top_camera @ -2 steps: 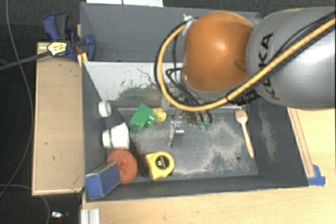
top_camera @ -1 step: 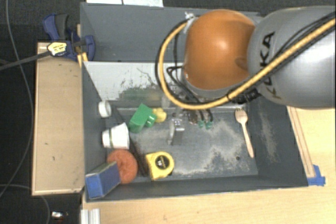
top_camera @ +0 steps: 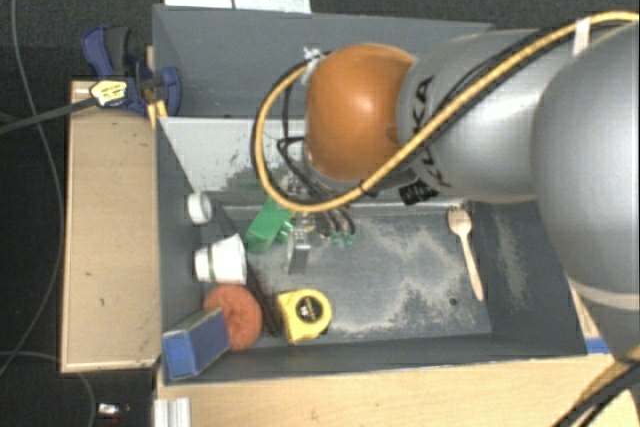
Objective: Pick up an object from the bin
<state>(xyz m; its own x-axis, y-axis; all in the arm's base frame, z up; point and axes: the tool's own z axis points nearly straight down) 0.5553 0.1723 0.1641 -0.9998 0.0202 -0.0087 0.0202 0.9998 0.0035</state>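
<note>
Camera view: hand (top_camera: pixel 305 240) mostly hidden under orange wrist cover (top_camera: pixel 355 110), nr green block (top_camera: pixel 265 225), open/closed state unclear.

**Open floor right of the tape measure, clutter to its left**

Right of the yellow tape measure (top_camera: pixel 303 315), the bin floor (top_camera: pixel 400 285) lies bare as far as a wooden fork (top_camera: pixel 466 250). Just left of it crowd a reddish-brown ball (top_camera: pixel 235 313), a blue block (top_camera: pixel 196 343) and a white cup (top_camera: pixel 220 261). Up-left stands a green block (top_camera: pixel 265 225). The arm (top_camera: pixel 500 115) hangs over the space above it.
</note>
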